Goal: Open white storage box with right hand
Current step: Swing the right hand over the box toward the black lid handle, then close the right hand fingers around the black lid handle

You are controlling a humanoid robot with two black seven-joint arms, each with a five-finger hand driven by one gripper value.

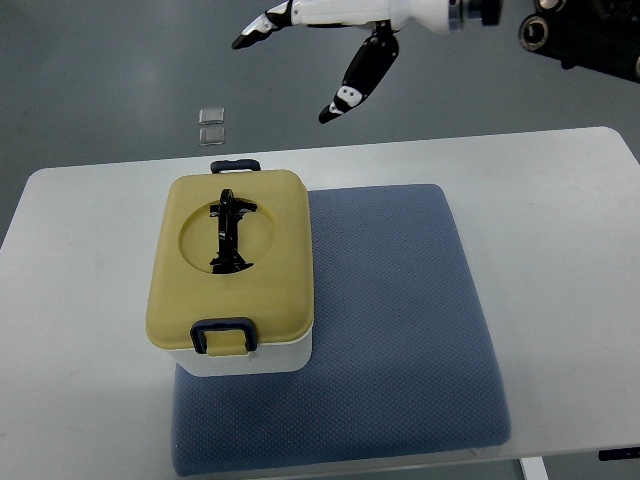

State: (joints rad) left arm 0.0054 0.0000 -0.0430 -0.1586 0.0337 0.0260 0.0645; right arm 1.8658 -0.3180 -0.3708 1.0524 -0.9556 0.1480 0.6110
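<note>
A white table [90, 300] fills most of the top view, with grey floor beyond its far edge. On that floor, just past the table's far left part, lie two small clear square tiles [211, 126], one just nearer than the other.

On the left half of the table stands the white storage box [250, 357], its white body showing only along the near side beneath a mustard-yellow lid [280, 270] that sits flat and closed on it. The lid has a round recess in its middle, and in that recess lies a black folding handle [229, 235], running from far to near. A black latch loop [223, 335] hangs over the lid's near edge, and a second black latch [234, 165] shows at the far edge. The box rests on the left edge of a blue-grey cushion mat [400, 320], which spreads from under the box toward the right and reaches close to the table's near edge.

Above the far side of the scene, past the table edge and to the right of the box, the right hand [330, 40] comes in from the upper right on a black forearm. Its fingers [352, 88] are black with white patches just behind the tips, spread apart and pointing left and down, holding nothing. It is well apart from the box and touches neither lid nor latch.
</note>
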